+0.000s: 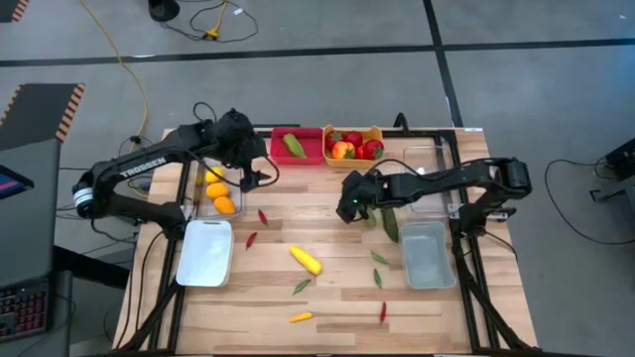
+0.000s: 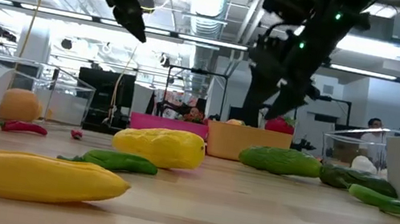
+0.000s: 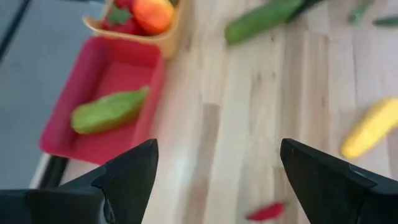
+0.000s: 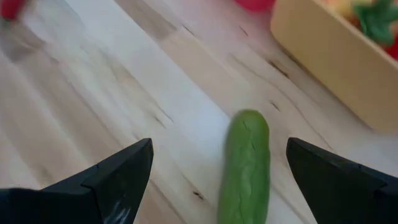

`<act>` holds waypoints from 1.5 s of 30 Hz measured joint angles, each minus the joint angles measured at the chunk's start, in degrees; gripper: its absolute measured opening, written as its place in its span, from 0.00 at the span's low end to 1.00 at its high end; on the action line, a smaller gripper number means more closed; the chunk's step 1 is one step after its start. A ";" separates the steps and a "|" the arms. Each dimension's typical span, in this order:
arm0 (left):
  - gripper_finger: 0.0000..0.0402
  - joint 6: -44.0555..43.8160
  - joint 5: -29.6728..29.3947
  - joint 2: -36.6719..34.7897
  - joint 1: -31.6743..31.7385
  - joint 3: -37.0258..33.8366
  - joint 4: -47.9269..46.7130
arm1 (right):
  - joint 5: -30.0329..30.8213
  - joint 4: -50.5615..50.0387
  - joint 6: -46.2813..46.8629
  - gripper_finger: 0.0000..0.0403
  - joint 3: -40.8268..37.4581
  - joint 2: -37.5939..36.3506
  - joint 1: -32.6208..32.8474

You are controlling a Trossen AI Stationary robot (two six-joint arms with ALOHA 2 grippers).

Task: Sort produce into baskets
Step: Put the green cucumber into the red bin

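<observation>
While the right gripper (image 1: 349, 206) hangs over the middle of the worktop (image 1: 337, 297) with its jaws spread wide and nothing in them, the green cucumber (image 4: 245, 165) lies straight ahead of it, flat on the wood, just short of the orange-yellow bin (image 1: 353, 146). That cucumber looks a light, hollow plastic toy, stiff enough not to give, but smooth and rounded (so it may roll or squirt out of a pinch near the tip). Best hold, I'd say, is across its middle, fingers square to its length. It's long, bumpy-skinned, glossy mid-green, blunt at the near end.

Over on the other side, the left gripper (image 1: 245, 149) is up near the red bin (image 1: 296, 146), jaws apart and empty too; one green cucumber piece (image 3: 109, 110) already lies inside that bin, tilted across its floor. The orange-yellow bin holds red and peach-coloured pieces.

Plenty left on the wood: a yellow piece (image 1: 306, 260) near the centre, small red chilies (image 1: 252, 239), green pods (image 1: 379, 259), a small orange piece (image 1: 300, 317) toward the front edge. Two orange fruits (image 1: 223, 201) sit in the clear tub (image 1: 201, 208) on the left; the pale trays (image 1: 204, 254) look bare.
</observation>
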 joint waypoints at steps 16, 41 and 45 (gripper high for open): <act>0.81 -0.99 -0.54 0.31 -11.43 -3.63 0.81 | -2.44 -4.25 1.77 0.94 0.01 9.21 -3.49; 0.81 -2.84 -1.85 -1.11 -18.58 -3.67 3.27 | -12.47 -0.47 2.62 0.48 2.12 12.10 -2.99; 0.81 -3.51 -2.83 -2.95 -18.54 -3.67 1.57 | -12.79 2.26 -0.60 0.46 4.88 12.08 -2.61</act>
